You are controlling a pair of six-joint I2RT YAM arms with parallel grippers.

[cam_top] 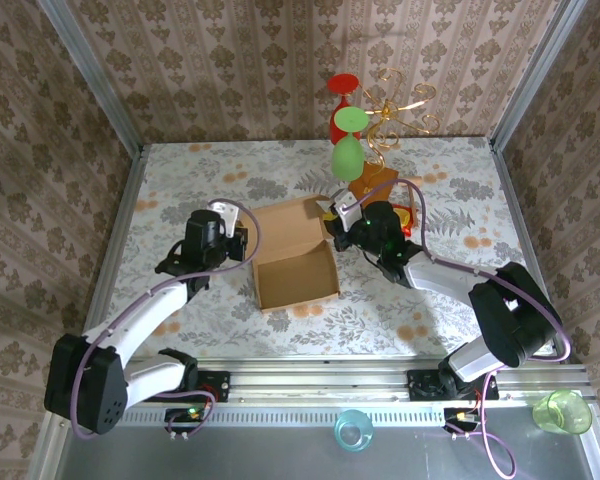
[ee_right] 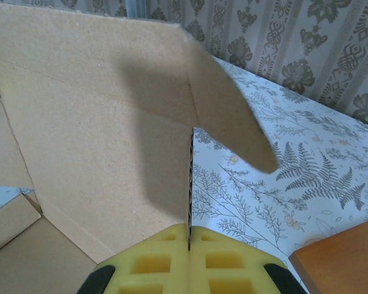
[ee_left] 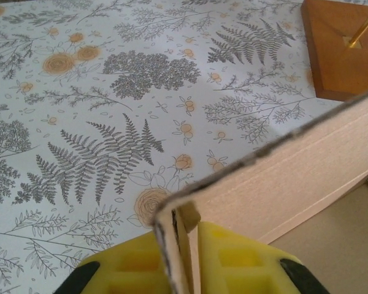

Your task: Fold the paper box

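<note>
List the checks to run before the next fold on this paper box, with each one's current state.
1. Left gripper shut on the paper box left wall: ok.
2. Right gripper shut on the right-side wall edge: ok.
3. Box top closed: not ok, interior open from above.
4. Wooden block apart from the box: ok.
5. Box bottom flat on the table: cannot tell.

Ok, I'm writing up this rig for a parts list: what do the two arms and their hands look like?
The left arm and right arm match: white links between bulky black joints. A lilac cable loops along each. The left hand and right hand are black, with yellow fingers moulded with square recesses.
</note>
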